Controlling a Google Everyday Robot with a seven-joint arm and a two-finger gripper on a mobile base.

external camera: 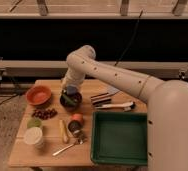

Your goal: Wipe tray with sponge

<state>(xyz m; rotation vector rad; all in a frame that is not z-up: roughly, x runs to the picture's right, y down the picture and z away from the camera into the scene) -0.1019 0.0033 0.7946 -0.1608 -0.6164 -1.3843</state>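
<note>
The dark green tray point(119, 138) lies on the front right part of the wooden table point(47, 155), with nothing in it. My white arm reaches from the lower right up and over to the back left. Its gripper point(70, 91) hangs shut over a dark bowl point(70, 101), well left of and behind the tray. The gripper's own blue-grey tip shows above the bowl. I cannot tell whether the sponge is held or resting in the bowl.
An orange bowl point(38, 95) stands at the back left, with dark berries point(44, 114), a green piece point(34, 122) and a white cup point(33, 136) in front of it. A spoon point(69, 146), an orange can point(76, 120) and a white-handled tool point(114, 106) lie near the tray.
</note>
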